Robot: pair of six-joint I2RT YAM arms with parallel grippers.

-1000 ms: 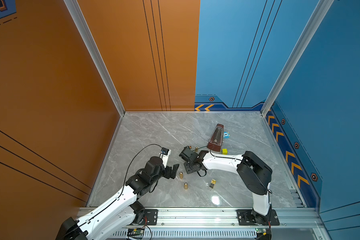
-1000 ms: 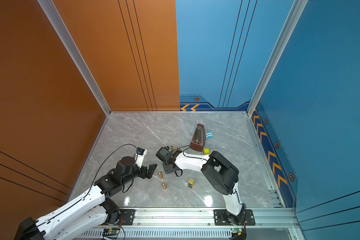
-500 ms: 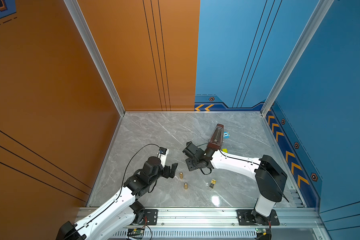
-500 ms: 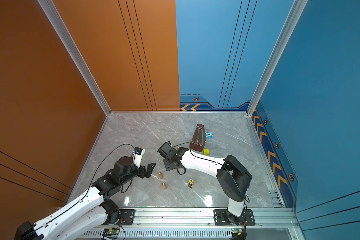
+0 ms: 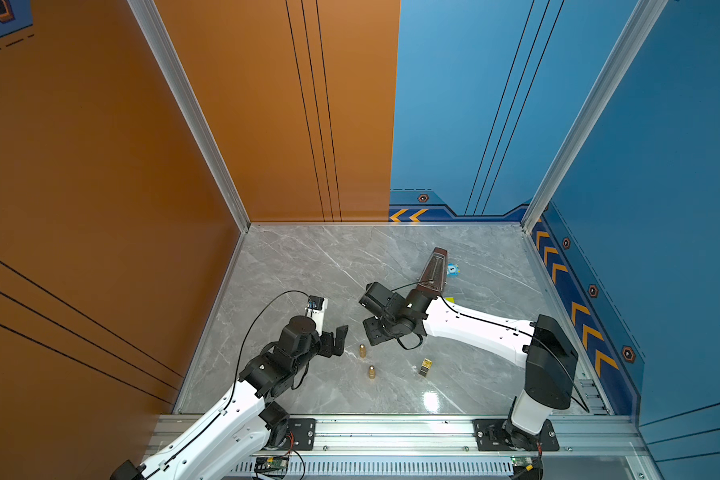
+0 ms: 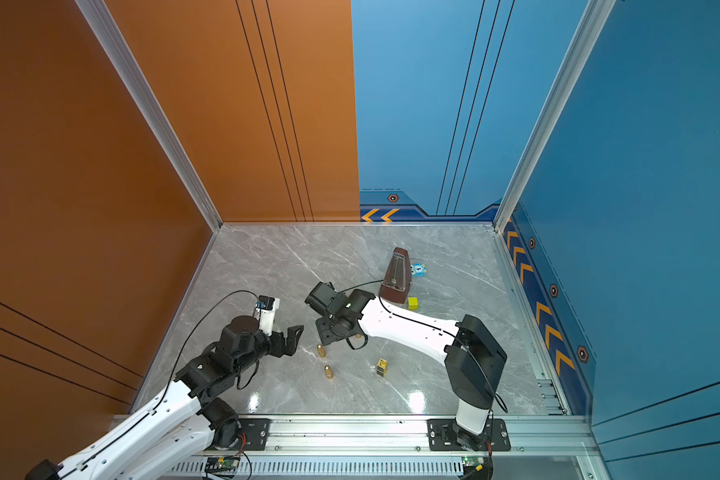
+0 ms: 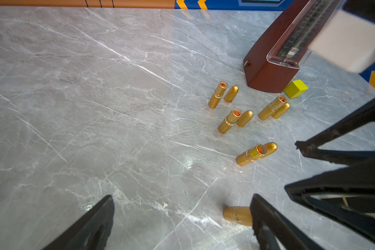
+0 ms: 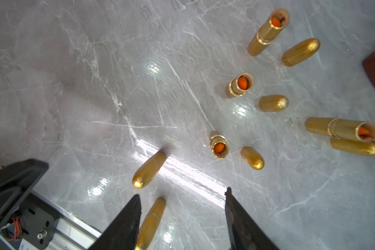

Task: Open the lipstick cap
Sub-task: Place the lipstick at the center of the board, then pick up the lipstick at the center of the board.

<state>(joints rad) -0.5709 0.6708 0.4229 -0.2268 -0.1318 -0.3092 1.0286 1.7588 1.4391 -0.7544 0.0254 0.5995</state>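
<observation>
Two capped gold lipsticks (image 5: 362, 350) (image 5: 371, 372) stand on the marble floor between my arms. In the right wrist view one capped lipstick (image 8: 149, 170) stands just beyond my right gripper (image 8: 182, 192). The other capped one (image 8: 152, 218) rises inside the gap beside one finger (image 8: 126, 220), with no grip on it. That gripper is open. My left gripper (image 7: 182, 197) is wide open over bare floor, and a capped lipstick (image 7: 236, 213) shows partly behind one finger (image 7: 268, 223). Several opened lipsticks (image 7: 218, 95) stand farther off, each with its loose gold cap (image 7: 231, 94) beside it.
A brown metronome (image 5: 433, 270) stands behind the right wrist, with a yellow cube (image 5: 449, 300) and a small blue toy clock (image 5: 453, 270) next to it. A small gold box (image 5: 425, 367) sits near the front. The rail (image 5: 391, 432) runs along the front edge.
My right gripper's jaws have widened and its arm has stretched out, the elbow swinging right. The left arm has drawn back slightly, still open.
</observation>
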